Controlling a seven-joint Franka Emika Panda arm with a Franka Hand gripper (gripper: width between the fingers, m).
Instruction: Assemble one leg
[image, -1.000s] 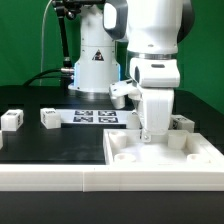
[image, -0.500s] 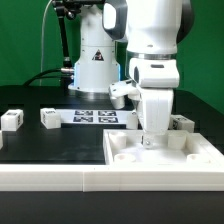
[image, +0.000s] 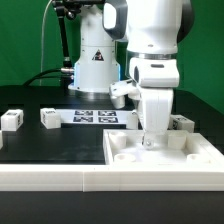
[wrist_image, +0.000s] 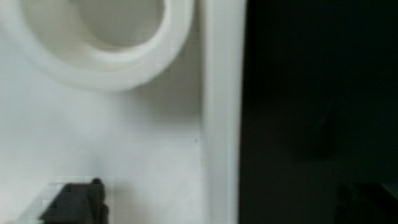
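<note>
The large white panel (image: 165, 157) lies at the front right of the table. My gripper (image: 150, 137) hangs straight down over the panel's far edge. In the wrist view the gripper (wrist_image: 228, 206) is open, with one dark fingertip (wrist_image: 71, 204) over the panel (wrist_image: 143, 130) and the other over the black table. The panel's far rim is between the jaws, not gripped. A round corner socket (wrist_image: 107, 40) of the panel shows close by. Five small white legs lie on the table: two (image: 11, 119) at the exterior view's far left, one (image: 49, 118) beside them, one at the marker board's right end, one (image: 181, 123) behind the panel on the right.
The marker board (image: 95, 117) lies flat behind the panel in front of the robot base (image: 95, 70). A white ledge (image: 50, 178) runs along the front edge. Green wall behind.
</note>
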